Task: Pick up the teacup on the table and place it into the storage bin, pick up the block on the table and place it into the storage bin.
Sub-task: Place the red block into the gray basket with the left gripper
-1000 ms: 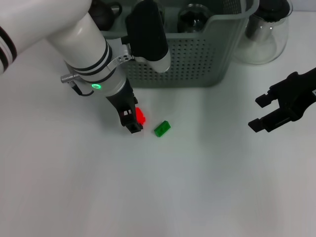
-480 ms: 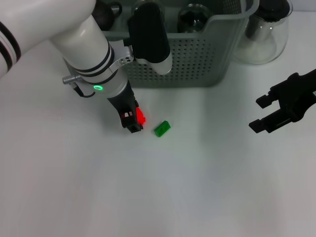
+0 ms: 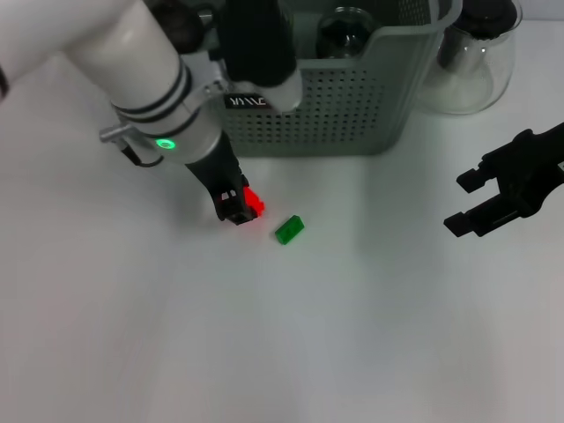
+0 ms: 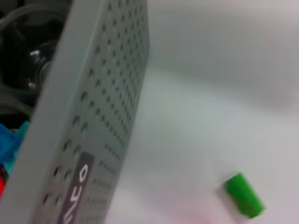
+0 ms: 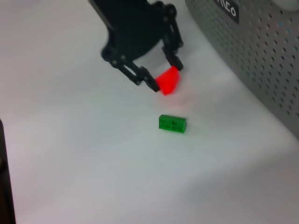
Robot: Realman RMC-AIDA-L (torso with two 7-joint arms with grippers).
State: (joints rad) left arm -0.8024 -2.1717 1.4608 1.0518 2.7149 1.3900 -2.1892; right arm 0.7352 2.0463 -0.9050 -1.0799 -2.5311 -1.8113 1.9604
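Observation:
My left gripper (image 3: 243, 210) is shut on a small red block (image 3: 253, 202) and holds it just above the table, in front of the storage bin (image 3: 352, 106). The right wrist view shows the same gripper (image 5: 164, 77) pinching that red block (image 5: 168, 80). A green block (image 3: 289, 229) lies on the table just to the right; it also shows in both wrist views (image 4: 244, 195) (image 5: 172, 123). No teacup shows on the table. Glassware (image 3: 345, 31) stands inside the bin. My right gripper (image 3: 460, 203) hovers open at the right.
A clear glass pitcher (image 3: 471, 62) stands right of the bin. The bin's perforated front wall (image 4: 98, 107) carries a black label (image 4: 74, 196). Blue and red pieces (image 4: 11, 142) lie inside the bin.
My left gripper has lifted slightly and shifted toward the bin with the red block in it, uncovering the bin's label. The green block and right arm have not moved.

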